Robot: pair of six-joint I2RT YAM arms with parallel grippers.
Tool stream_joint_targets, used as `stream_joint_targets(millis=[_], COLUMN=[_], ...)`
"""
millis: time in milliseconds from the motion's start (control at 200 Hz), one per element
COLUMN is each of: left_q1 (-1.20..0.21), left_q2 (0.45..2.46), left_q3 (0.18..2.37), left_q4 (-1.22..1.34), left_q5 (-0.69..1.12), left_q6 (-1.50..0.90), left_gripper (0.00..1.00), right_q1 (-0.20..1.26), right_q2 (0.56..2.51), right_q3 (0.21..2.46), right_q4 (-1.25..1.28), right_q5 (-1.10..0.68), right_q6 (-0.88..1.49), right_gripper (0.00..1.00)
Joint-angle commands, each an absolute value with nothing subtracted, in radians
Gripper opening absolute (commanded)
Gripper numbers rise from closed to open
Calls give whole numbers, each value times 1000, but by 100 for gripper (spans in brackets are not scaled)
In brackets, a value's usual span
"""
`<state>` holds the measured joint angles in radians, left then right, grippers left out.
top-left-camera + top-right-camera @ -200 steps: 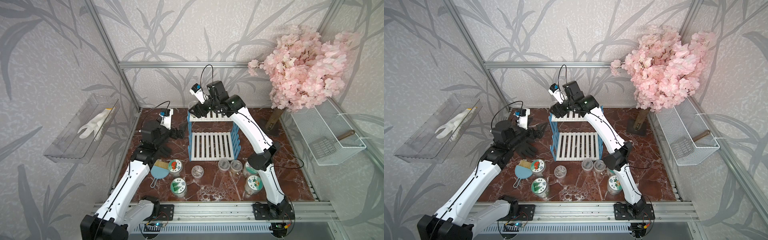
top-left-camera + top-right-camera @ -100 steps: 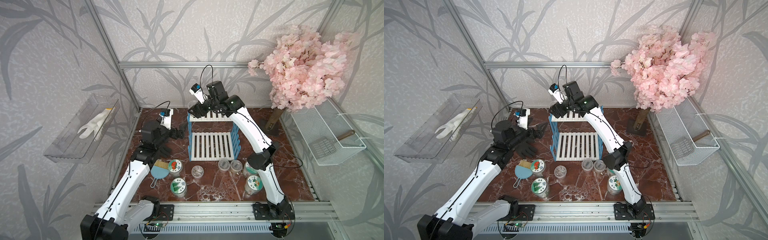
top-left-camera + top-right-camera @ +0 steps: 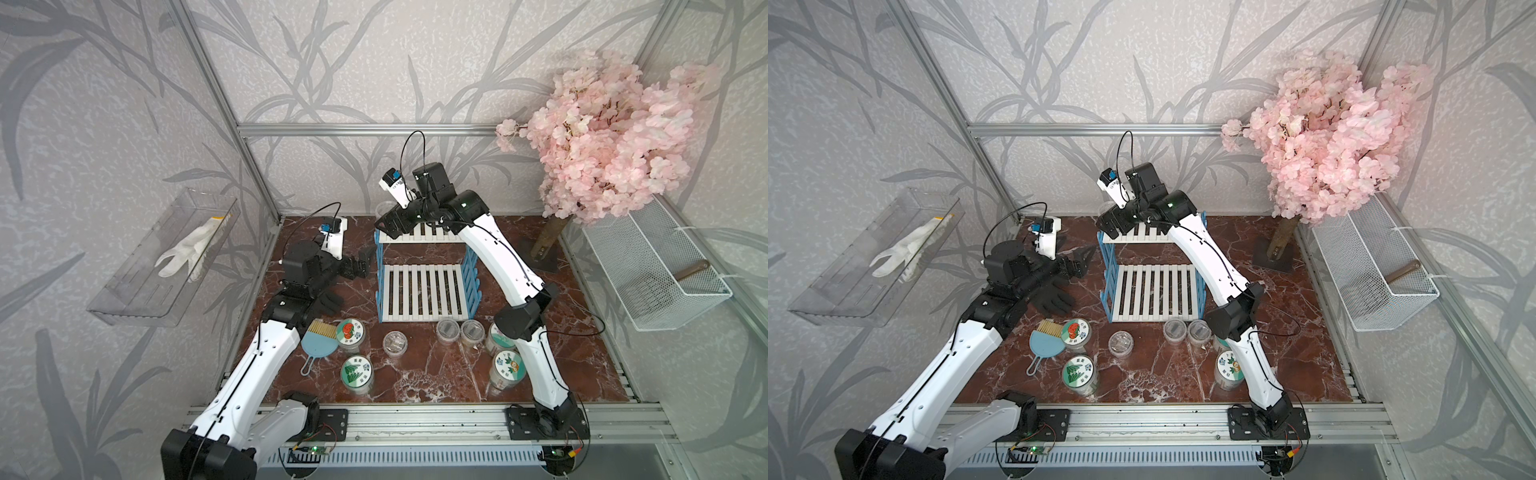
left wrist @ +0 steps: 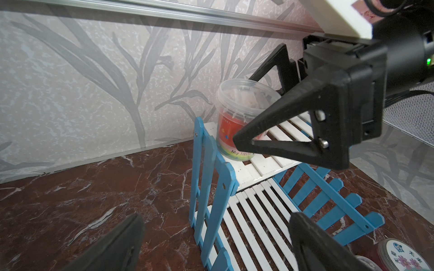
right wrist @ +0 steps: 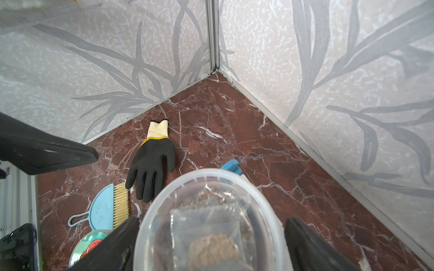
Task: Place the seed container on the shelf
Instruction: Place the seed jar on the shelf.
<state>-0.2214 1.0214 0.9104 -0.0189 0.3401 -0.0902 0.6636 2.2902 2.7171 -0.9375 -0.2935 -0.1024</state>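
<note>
While the seed container (image 4: 237, 101) is stood upright on the upper tier of the shelf (image 3: 420, 318), at that tier's left rear corner just beside the blue side frame, it is bracketed by the right claw (image 4: 243, 109), whose jaws are spread wider than the tub and are not clamped on it. From the left wrist view one black finger is seen in front of the red label and its partner behind the clear rim, so that the container is placed between them, its base on the white slats. From the right wrist view the clear lid is seen between the two fingers (image 5: 110, 248): on one side a strip of white slat is shown between lid and finger, while on the other the finger's edge is met by the rim's outline, and whether contact is made there cannot be told. In both top views only a sliver of the clear rim is shown behind the claw. The left claw (image 3: 359, 266) is held beside the shelf's left side frame, apart from the container, with its jaws parted and nothing between them. Other jars (image 3: 395, 345) are stood on the bench (image 3: 582, 353) before the shelf's lower tier.
</note>
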Motion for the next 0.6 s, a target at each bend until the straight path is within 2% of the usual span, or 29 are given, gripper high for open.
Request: stream_joint_targets(millis=[0, 595], left_q1=[-219, -218], left_q2=[1016, 968], left_q3=[944, 932], left_q4=[-20, -114], left_q5=[392, 492], left_q6=[-98, -88], left_gripper=[100, 100], right_q1=[659, 660], right_q2=[2246, 1996], right_q3=[2691, 2317], right_q4=[-956, -789], right_q5=[-319, -299], right_q6=[-103, -107], right_gripper=[99, 99])
